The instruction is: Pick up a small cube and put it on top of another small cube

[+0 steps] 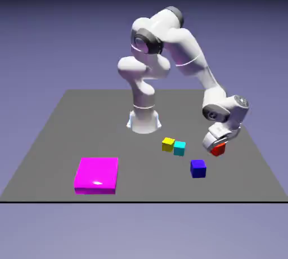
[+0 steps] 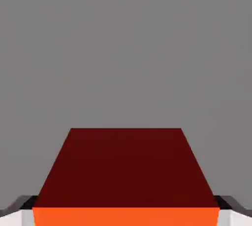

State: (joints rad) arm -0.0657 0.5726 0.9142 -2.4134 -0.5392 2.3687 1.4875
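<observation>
Hidden for the most part in the exterior view: small red cube, tucked under the white two-finger gripper at the flat grey table's right side in the exterior view, only its lower corner peeking out. Cut off in the hand view: same red cube, large between the grey fingertips, bottom edge lost below the frame, bright orange-red near face and dark red face beyond. Fingers held wide apart, pressed to either side of the red cube, gripping it. Whether lifted or resting on the table: cannot tell.

Elsewhere on the table: small blue cube near the gripper, toward the camera; small yellow cube and small cyan cube touching side by side; flat magenta square block well apart at the exterior view's left.
</observation>
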